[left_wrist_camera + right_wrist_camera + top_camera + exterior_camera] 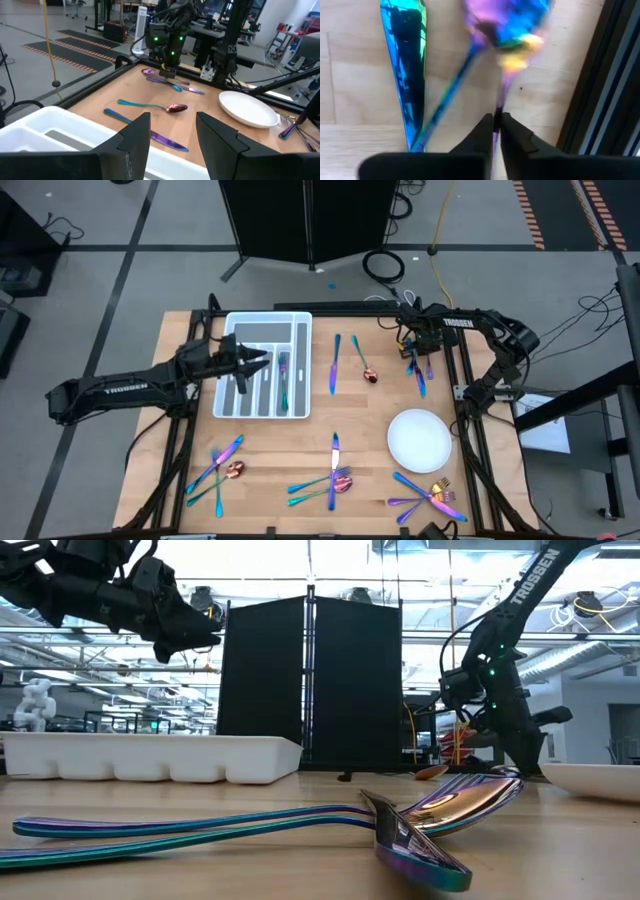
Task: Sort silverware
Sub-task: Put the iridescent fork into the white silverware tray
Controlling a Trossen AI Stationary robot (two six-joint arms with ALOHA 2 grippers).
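The wooden table (365, 430) stands on a grey workshop floor, silverware scattered across it. Left of centre in the high view, my left gripper (262, 361) hovers over the white tray (262, 320), fingers apart and empty. At upper right my right gripper (497, 121) has its fingers pinched on the thin handle of a spoon (507, 30) lying beside a knife (412, 60). I judge this the pickup step; next comes a straight lift, then a carry to the tray.
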